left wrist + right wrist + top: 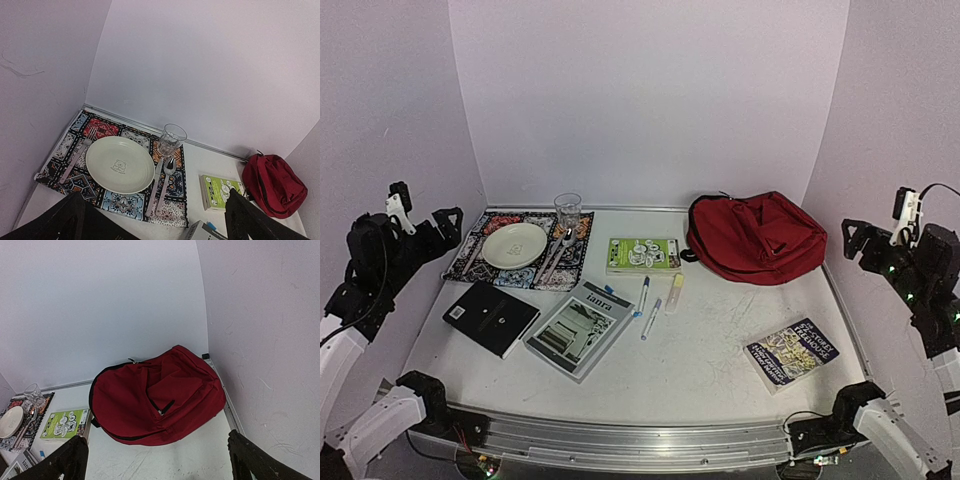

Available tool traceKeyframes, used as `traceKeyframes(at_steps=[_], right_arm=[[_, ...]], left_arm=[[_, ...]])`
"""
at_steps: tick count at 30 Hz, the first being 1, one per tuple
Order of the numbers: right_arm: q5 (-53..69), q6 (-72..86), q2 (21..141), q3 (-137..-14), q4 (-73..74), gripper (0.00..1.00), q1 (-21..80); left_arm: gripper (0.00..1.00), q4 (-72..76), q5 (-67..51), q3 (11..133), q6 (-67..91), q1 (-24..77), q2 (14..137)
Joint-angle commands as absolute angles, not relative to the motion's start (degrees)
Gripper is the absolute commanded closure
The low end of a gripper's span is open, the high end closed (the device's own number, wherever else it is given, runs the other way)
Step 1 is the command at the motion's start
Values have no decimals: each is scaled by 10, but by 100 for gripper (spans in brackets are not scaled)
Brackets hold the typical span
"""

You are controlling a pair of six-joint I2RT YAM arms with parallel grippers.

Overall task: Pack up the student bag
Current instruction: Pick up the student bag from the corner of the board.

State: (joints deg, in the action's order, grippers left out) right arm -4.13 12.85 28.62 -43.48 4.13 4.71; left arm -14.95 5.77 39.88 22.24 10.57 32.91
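Note:
The student bag (755,238) is a dark-red backpack with black zips, lying flat at the back right of the table; its zips look closed (155,397). It also shows at the right edge of the left wrist view (274,185). My left gripper (425,215) hangs high over the table's left side, open and empty (157,210), above the placemat. My right gripper (880,230) hangs high at the right edge, open and empty (157,447), in front of the bag and apart from it.
A green book (643,254) lies left of the bag. Two pens (642,296) and a yellow highlighter (674,294) lie mid-table. A black book (491,316), a magazine (580,328) and a colourful book (792,353) lie nearer. A placemat (470,250) holds a plate (514,244), glass (568,211) and cutlery.

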Motion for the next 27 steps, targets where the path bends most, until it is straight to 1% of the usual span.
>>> traceKeyframes(at_steps=[1,5,9,17,21,23,27], right_arm=[[-50,135,297,-435,5,2,51],[-46,135,310,-435,4,2,51],[-9,127,337,-438,4,2,50],[96,98,442,-455,-36,2,50],[133,86,522,-471,-57,2,54],[133,79,559,-482,-66,2,64],[95,52,628,-514,-77,2,124]], left_arm=[[0,-129,57,403,210,105,338],[1,-127,54,403,212,105,346],[0,-127,45,403,215,105,362],[1,-120,-19,416,252,105,434],[1,-115,-64,423,263,105,469],[0,-111,-81,426,267,105,487],[0,-110,-121,438,272,105,526]])
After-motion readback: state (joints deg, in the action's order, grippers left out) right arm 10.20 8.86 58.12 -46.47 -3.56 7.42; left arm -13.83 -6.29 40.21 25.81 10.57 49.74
